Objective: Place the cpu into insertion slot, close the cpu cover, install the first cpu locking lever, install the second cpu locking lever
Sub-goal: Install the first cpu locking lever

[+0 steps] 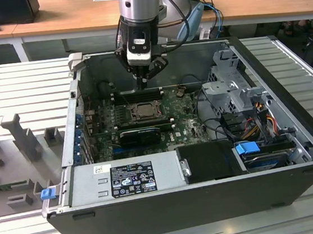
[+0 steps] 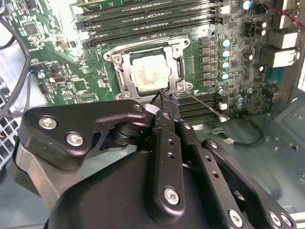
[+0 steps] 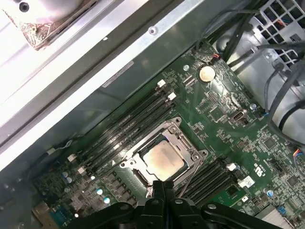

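The cpu (image 2: 150, 74) lies flat in the insertion slot (image 1: 143, 112) on the green board, its pale metal face up. The silvery cpu cover (image 2: 125, 71) is down around it like a frame; both also appear in the first wrist view, cpu (image 3: 163, 160) and cover (image 3: 183, 138). My gripper (image 2: 164, 95) is shut, fingertips pressed together with nothing visible between them, right at the socket's edge near one corner. A thin metal lever rod (image 2: 205, 104) runs out from that corner over the memory slots. In the exterior view the gripper (image 1: 141, 85) hangs just behind the socket.
The open computer case (image 1: 294, 135) walls in the board. Long black memory slots (image 2: 143, 21) flank the socket. A black graphics card (image 1: 140, 134), the power supply (image 1: 124, 177), a drive cage (image 1: 232, 86) and loose cables (image 1: 258, 116) lie around it.
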